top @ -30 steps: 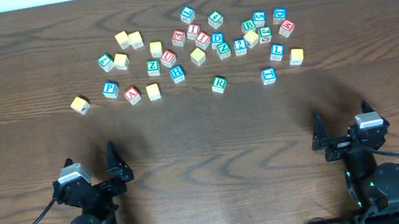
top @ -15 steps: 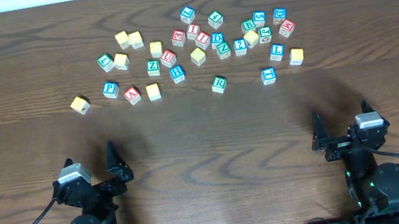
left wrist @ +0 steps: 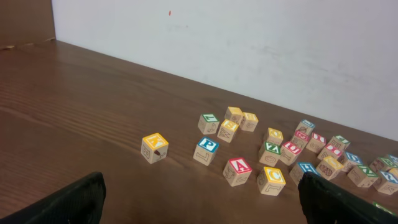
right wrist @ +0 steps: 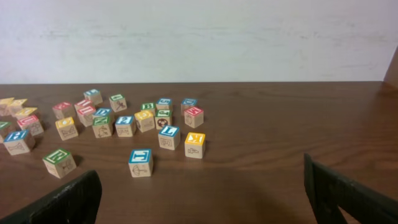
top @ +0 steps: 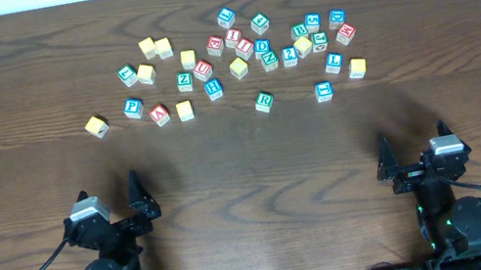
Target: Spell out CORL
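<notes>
The green "R" cube (top: 263, 101) lies alone at the near edge of the scatter; it also shows in the right wrist view (right wrist: 60, 163). The blue "L" cube (top: 334, 62) sits on the right and shows in the right wrist view (right wrist: 168, 137). A yellow "C" cube (top: 185, 110) lies at the left and shows in the left wrist view (left wrist: 272, 180). Several other yellow-topped cubes, such as one in the middle (top: 238, 67), have letters I cannot read. My left gripper (top: 110, 194) (left wrist: 202, 208) and right gripper (top: 412, 144) (right wrist: 202, 199) are open, empty and well short of the cubes.
Many other alphabet cubes lie scattered across the far half of the wooden table (top: 247, 173), among them a red "A" (left wrist: 238, 171), a blue "P" (left wrist: 207, 150) and a lone yellow cube (top: 97, 126) at the far left. A white wall stands behind the table.
</notes>
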Available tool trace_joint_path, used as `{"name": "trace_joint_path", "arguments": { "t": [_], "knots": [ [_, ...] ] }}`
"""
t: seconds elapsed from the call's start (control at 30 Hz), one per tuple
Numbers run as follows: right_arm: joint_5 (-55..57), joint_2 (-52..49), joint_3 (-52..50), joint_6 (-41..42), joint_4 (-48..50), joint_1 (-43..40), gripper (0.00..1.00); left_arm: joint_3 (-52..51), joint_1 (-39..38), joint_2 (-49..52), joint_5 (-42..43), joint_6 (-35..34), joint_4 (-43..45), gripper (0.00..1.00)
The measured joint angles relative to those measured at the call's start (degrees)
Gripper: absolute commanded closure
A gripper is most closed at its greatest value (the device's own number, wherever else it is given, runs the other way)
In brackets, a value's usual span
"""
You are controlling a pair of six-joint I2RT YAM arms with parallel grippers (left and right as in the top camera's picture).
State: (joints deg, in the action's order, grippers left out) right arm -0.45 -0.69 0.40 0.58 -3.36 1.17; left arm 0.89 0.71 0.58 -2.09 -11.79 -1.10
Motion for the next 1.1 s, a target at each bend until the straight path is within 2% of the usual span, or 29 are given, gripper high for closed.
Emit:
{"name": "trace_joint_path", "arguments": {
  "t": [0.6,0.77,0.93,1.1],
  "knots": [
    [0.02,0.00,0.00,0.00,4.15,0.00,0.01,0.42,0.00,0.04,-0.04,0.00,-0.46,0.02],
    [-0.35,-0.33,0.13,0.24,6.56,0.00,0.01,2.05,0.00,1.66,-2.69,0.52,-2.78,0.02],
    [-2.82,-6.25,5.16,0.81,4.70,0.00,0.01,9.62,0.00,10.10,-4.11,2.86,-3.15,0.02],
    [-5.11,-18.82,17.00,1.75,0.15,0.00,0.01,24.13,0.00,25.73,-2.86,3.32,-6.82,0.02]
  ]
}}
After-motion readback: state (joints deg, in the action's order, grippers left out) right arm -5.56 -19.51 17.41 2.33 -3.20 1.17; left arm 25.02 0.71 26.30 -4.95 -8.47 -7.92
